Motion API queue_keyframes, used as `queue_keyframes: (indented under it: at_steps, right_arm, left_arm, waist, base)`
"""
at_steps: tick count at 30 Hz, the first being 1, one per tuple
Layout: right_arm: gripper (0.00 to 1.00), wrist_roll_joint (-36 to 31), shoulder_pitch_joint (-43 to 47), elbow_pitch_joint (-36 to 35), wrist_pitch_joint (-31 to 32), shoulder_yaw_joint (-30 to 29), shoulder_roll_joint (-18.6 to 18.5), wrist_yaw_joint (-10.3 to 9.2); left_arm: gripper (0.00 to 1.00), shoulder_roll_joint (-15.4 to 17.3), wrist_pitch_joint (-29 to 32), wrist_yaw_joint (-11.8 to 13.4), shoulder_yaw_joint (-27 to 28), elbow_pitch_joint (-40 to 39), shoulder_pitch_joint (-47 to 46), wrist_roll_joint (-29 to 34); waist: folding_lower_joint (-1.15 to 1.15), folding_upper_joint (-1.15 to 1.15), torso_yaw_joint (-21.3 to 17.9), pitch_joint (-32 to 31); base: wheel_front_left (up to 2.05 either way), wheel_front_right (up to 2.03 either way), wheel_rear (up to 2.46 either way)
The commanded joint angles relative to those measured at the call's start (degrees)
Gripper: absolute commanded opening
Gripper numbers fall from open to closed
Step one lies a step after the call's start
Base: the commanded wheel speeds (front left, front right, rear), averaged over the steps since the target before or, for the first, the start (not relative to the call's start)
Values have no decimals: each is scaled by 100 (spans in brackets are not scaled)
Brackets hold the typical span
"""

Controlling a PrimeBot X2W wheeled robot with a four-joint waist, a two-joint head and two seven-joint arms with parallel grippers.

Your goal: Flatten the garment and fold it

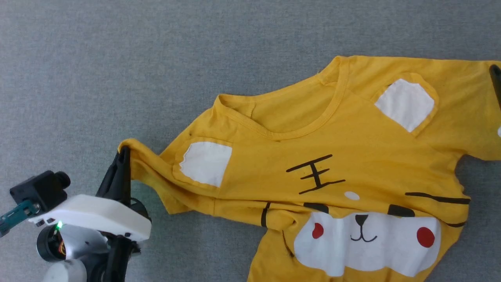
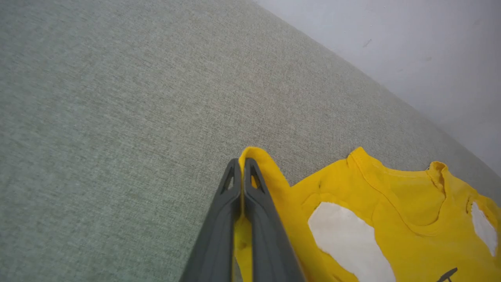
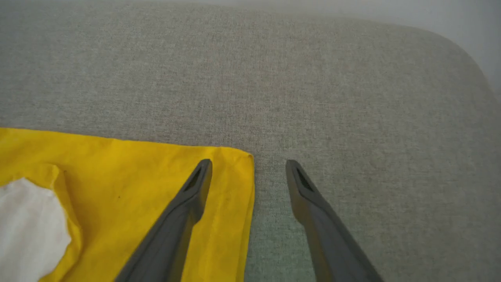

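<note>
The yellow T-shirt [image 1: 321, 172] lies face up on grey fabric, collar toward the top, its animal face rumpled and folded near the bottom. My left gripper [image 1: 124, 150] is shut on the tip of the shirt's left sleeve [image 2: 256, 156], which is drawn out to the left. In the left wrist view the two fingers [image 2: 219, 219] press together with yellow cloth between them. My right gripper [image 3: 248, 164] stands open over the right sleeve's outer edge [image 3: 242, 188], one finger above the cloth, the other above bare fabric. A dark fingertip [image 1: 495, 78] shows at the head view's right edge.
The grey cloth surface [image 1: 117, 58] spreads wide to the left of and beyond the shirt. Its rounded far edge meets a pale wall [image 2: 411, 47] in the wrist views.
</note>
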Motion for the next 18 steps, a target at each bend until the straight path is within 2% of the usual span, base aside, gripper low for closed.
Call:
queue_keyframes:
  at_steps: [1,9,10,11,12,18]
  right_arm:
    - [100,-2,-110,93,116,1,-53,-10]
    - [100,234,-33,341,438,182,-103,-10]
    - [80,243,-26,380,496,190,-110,-10]
    - [17,239,-26,412,531,182,-110,-10]
    - [0,222,-36,446,548,132,-91,-10]
    - [0,57,-164,438,235,-11,85,-10]
  left_arm:
    - [0,-14,-30,-44,-35,26,-113,72]
    - [0,-29,-36,-46,-71,43,-150,65]
    - [0,-27,-34,-42,-68,43,-152,63]
    - [0,-25,-33,-38,-67,45,-156,64]
    - [0,-26,-32,-34,-69,50,-161,64]
    - [0,-14,-42,-66,-72,118,-322,61]
  waist:
    - [-2,-1,111,148]
    - [-2,-1,152,225]
    - [-2,-1,149,235]
    - [-2,-1,145,243]
    - [-2,-1,139,248]
    - [-2,-1,28,76]
  base:
    - [0,0,0]
    - [0,0,0]
    - [0,0,0]
    - [0,0,0]
    - [0,0,0]
    - [0,0,0]
